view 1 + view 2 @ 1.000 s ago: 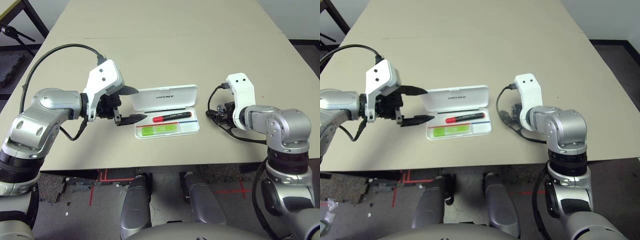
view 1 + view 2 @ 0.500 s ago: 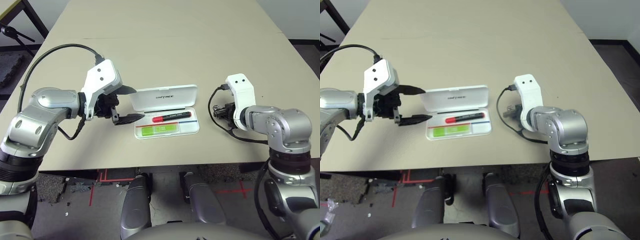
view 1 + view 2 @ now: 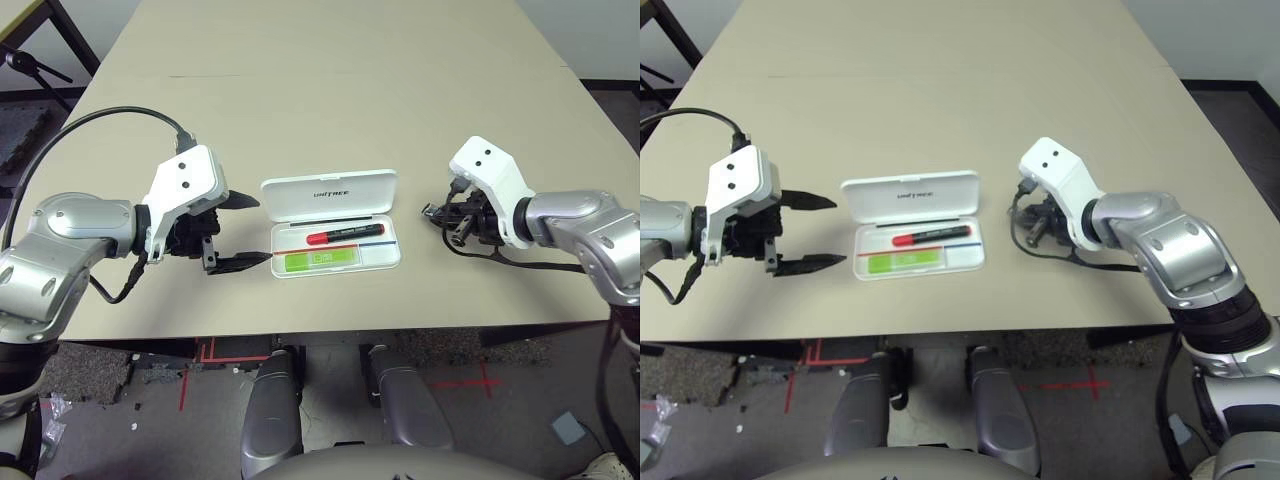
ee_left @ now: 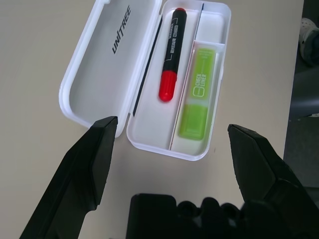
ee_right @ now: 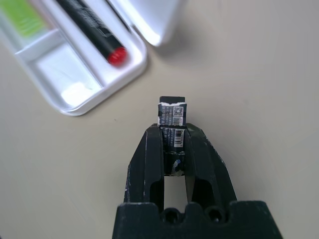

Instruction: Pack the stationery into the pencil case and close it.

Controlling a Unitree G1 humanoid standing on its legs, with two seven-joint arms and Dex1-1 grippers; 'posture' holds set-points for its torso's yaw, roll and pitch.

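The case (image 3: 332, 221) lies open at mid-table (image 3: 330, 90), lid folded back, "UNITREE" legible. In its tray, the red marker (image 3: 344, 236) occupies the far compartment and the green stick (image 3: 322, 260) the near one. The left gripper (image 3: 233, 232) hovers just beside the case's left end, fingers spread wide and empty; its wrist view looks straight into the tray. The right gripper (image 5: 173, 144) sits well to the case's right; its wrist view clearly shows the fingers (image 5: 198, 159) clamped on a small black labelled piece (image 5: 172, 121), which in the head views is hard to tell from the black fingers.
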